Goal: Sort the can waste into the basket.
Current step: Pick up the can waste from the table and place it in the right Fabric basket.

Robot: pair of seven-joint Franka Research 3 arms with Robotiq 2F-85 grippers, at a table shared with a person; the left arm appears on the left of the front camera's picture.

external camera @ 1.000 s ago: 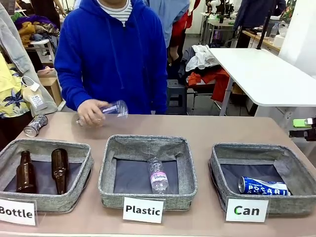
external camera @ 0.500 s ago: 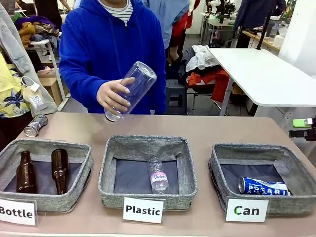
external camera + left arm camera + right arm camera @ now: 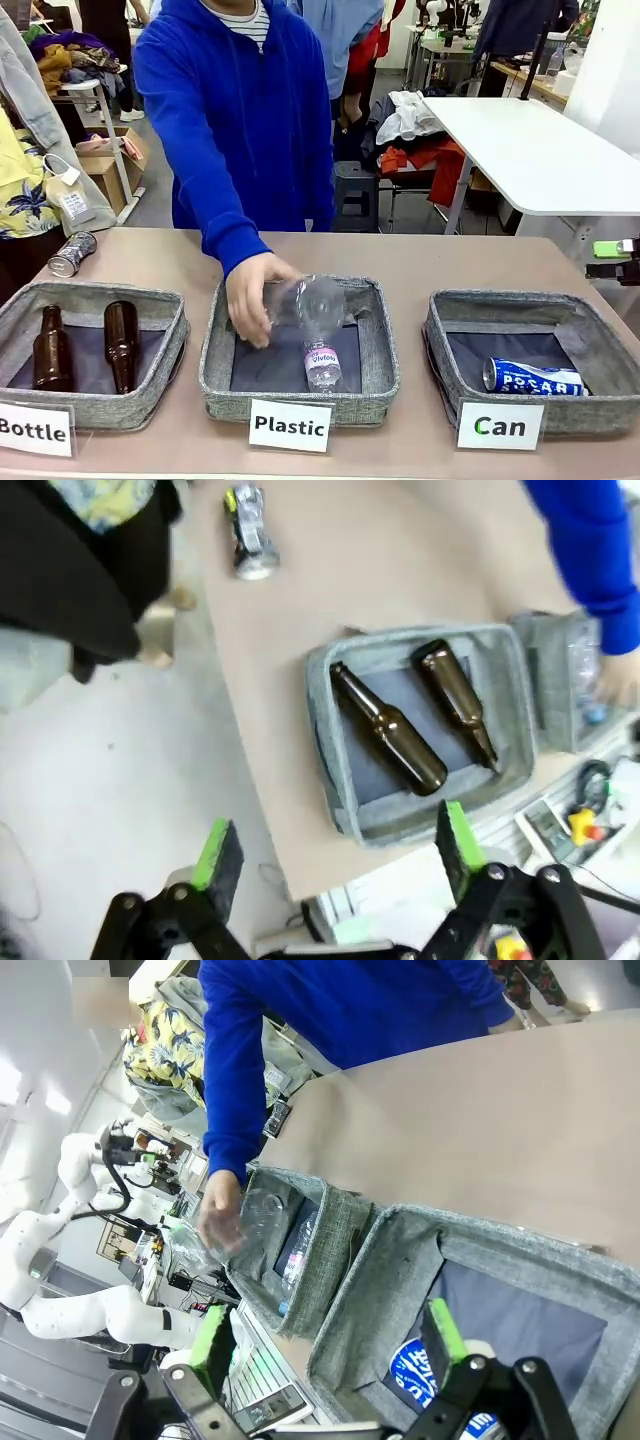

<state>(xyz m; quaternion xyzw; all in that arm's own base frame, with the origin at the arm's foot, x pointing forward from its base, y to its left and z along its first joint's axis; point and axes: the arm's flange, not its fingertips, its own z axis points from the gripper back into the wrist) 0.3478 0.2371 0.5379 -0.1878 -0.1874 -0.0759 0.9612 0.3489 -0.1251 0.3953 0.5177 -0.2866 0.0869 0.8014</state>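
Observation:
The blue can point(image 3: 532, 377) with white lettering lies on its side in the grey basket point(image 3: 440, 335) labelled "Can", at the table's right; the right wrist view shows the blue can point(image 3: 412, 1369) in this basket point(image 3: 400, 1260) too. The silver can point(image 3: 72, 253) lies on the table at the far left, behind the "Bottle" basket, and shows as the silver can point(image 3: 248, 542) in the left wrist view. My left gripper point(image 3: 335, 852) hangs open high above the table's left edge. My right gripper point(image 3: 322, 1335) is open above the "Can" basket. Both hold nothing.
The person's hand point(image 3: 250, 298) lowers a clear plastic bottle point(image 3: 305, 302) into the middle "Plastic" basket point(image 3: 215, 340), where a small plastic bottle point(image 3: 320, 355) lies. Two brown glass bottles point(image 3: 52, 348) rest in the "Bottle" basket point(image 3: 170, 335). Label cards stand along the near edge.
The person picked the clear plastic bottle up off the table, lifted it, and has brought it down over the "Plastic" basket. The cans have not moved.

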